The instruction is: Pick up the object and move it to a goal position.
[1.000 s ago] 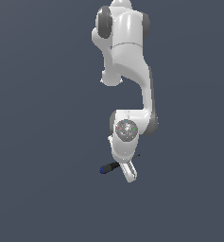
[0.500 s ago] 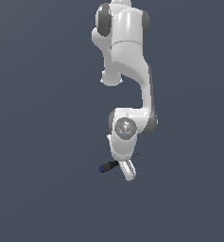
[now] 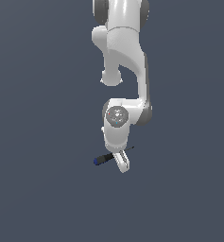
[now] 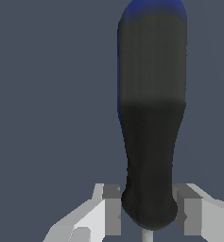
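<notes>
Gripper [image 3: 122,164] clenched on screwdriver [image 3: 104,159] w/ pads [image 4: 112,209] at handle's shaft end; blue cap juts toward exterior view's left. Carry step, I judge: move slow, keep squeeze steady, avoid wrist twist since the handle overhangs.

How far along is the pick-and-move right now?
Done: the gripper is down at the screwdriver, fingers either side of the handle's shaft end. In hand: the carry, though the wrist view doesn't settle whether the pads touch. Left: finishing the carry to the goal; no goal marker is visible.
</notes>
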